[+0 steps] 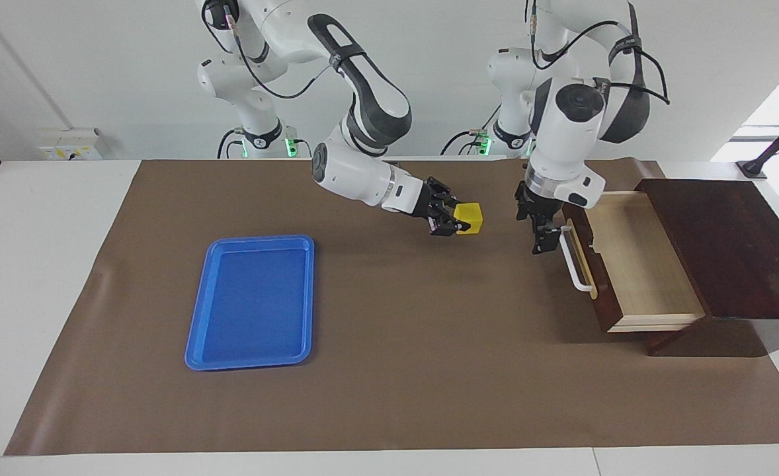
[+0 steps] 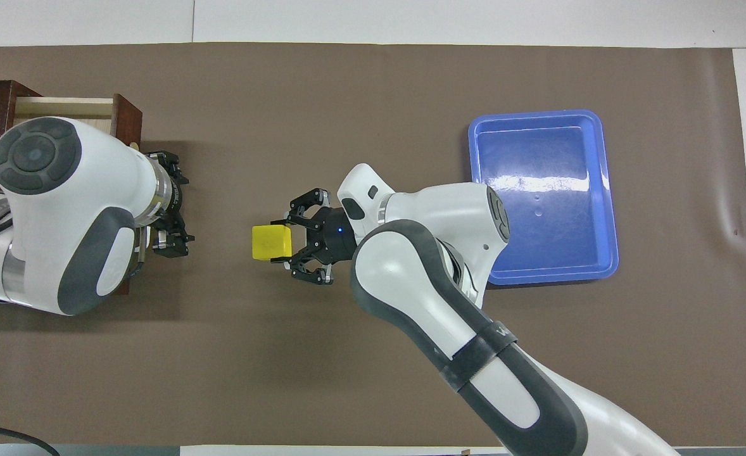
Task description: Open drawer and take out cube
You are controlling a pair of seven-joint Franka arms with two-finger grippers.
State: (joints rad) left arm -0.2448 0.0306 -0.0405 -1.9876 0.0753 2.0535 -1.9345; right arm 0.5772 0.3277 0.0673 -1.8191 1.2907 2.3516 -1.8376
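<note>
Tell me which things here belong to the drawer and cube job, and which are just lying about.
Part of the job: drawer, pulled open; yellow cube, held by right gripper; left gripper, by the drawer's handle; blue tray.
Lying about: brown mat.

The right gripper (image 2: 282,243) clasped the yellow cube (image 2: 271,242) over the brown mat (image 2: 373,354), between the pulled-out drawer (image 2: 63,107) and the blue tray (image 2: 541,193). The left gripper (image 2: 173,202) hung spread apart just beside the drawer's front.

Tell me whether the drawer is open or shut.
Open: the drawer is pulled out of its box, its pale interior showing bare.
</note>
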